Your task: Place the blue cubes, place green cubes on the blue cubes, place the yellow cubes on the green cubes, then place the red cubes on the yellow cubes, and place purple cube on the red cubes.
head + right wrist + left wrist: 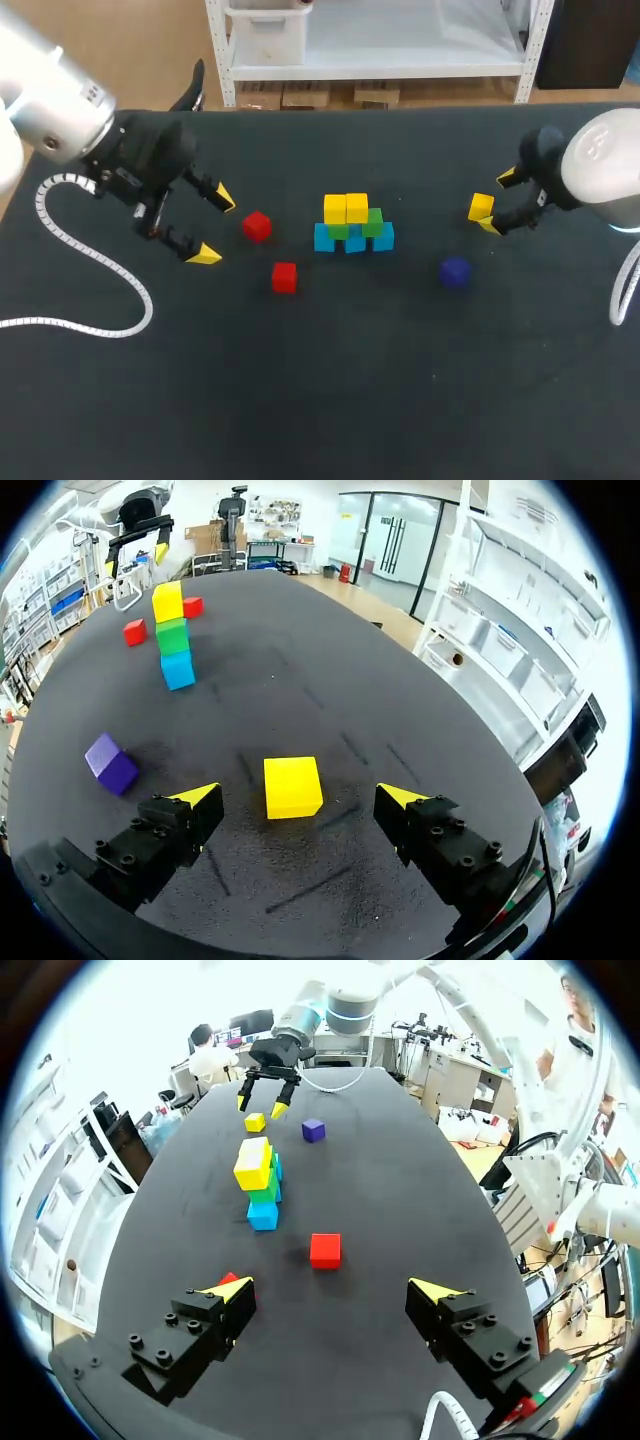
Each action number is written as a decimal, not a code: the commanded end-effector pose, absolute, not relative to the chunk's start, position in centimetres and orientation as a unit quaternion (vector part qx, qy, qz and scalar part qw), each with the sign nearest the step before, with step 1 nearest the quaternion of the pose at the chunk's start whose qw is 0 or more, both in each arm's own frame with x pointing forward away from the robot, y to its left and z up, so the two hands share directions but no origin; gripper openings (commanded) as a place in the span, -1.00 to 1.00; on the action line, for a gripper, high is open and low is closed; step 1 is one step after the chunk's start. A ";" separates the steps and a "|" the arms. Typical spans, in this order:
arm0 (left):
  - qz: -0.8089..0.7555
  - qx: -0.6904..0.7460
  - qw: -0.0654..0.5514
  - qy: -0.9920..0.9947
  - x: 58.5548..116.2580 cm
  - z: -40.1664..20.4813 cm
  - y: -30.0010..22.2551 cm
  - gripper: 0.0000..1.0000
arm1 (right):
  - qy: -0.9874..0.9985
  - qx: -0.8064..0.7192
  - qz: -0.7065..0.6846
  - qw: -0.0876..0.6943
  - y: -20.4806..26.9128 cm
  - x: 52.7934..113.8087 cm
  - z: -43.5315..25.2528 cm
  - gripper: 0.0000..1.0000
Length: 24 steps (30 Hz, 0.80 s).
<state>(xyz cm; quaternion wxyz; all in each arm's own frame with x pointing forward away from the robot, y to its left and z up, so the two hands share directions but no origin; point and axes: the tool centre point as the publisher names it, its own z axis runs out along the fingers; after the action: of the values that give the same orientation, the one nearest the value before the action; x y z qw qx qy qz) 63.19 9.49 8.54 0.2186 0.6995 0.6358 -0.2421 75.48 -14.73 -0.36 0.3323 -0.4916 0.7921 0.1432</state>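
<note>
Mid-table stands a stack: blue cubes (354, 240) at the bottom, green cubes (372, 222) on them, two yellow cubes (346, 208) on top. To its left lie two red cubes (257, 226) (284, 277). My left gripper (214, 227) is open beside them; one red cube (325, 1250) lies just ahead of its fingers, the other (228, 1279) peeks from behind one fingertip. A loose yellow cube (292, 786) rests on the table between the open fingers of my right gripper (300, 798), touching neither. The purple cube (455, 272) lies near the right gripper (498, 202).
The table (320, 400) is a dark mat. A white coiled cable (90, 260) from my left arm lies across its left side. The stack (262, 1180) stands between the two grippers.
</note>
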 end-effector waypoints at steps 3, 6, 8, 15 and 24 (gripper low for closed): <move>-0.242 0.700 0.220 0.635 63.1 8.5 9.6 1.00 | 0.793 -0.492 0.142 0.330 -14.6 76.1 -0.7 0.90; -0.242 0.700 0.220 0.635 63.1 8.5 9.6 1.00 | 0.793 -0.493 0.142 0.329 -14.5 76.3 -0.9 0.37; -0.242 0.700 0.220 0.635 63.1 8.5 9.6 1.00 | 0.793 -0.494 0.143 0.328 -14.5 76.5 -1.1 0.17; -0.242 0.700 0.220 0.635 63.1 8.5 9.6 1.00 | 0.789 -0.501 0.149 0.322 -14.2 76.5 -1.5 -0.09; -0.242 0.700 0.220 0.635 63.1 8.5 9.6 1.00 | 0.786 -0.507 0.151 0.320 -14.2 76.3 -1.6 -1.00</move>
<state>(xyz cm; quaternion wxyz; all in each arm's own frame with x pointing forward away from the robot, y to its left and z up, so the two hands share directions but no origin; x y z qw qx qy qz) 63.19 9.49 8.55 0.2186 0.6995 0.6358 -0.2421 76.38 -14.10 -1.65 0.3204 -0.5066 0.7862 0.1503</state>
